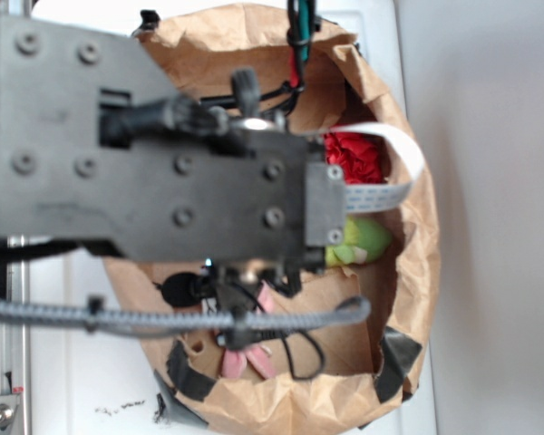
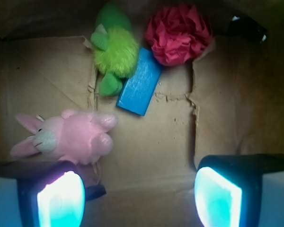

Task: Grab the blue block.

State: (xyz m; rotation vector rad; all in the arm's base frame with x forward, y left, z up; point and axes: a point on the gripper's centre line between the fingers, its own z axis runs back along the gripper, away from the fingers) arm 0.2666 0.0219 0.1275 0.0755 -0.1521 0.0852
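Exterior view: arm hides blue block point(image 2: 140, 88); claw point(image 2: 139, 196) spread wide, empty

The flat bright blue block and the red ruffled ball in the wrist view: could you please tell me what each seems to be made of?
The flat bright blue block looks rigid, perhaps painted wood or plastic: straight edges, faint streaks on its top face, a dull sheen. The red ruffled ball looks like crumpled paper or thin fabric, judging by its matte, sharply creased folds; which one is unclear.
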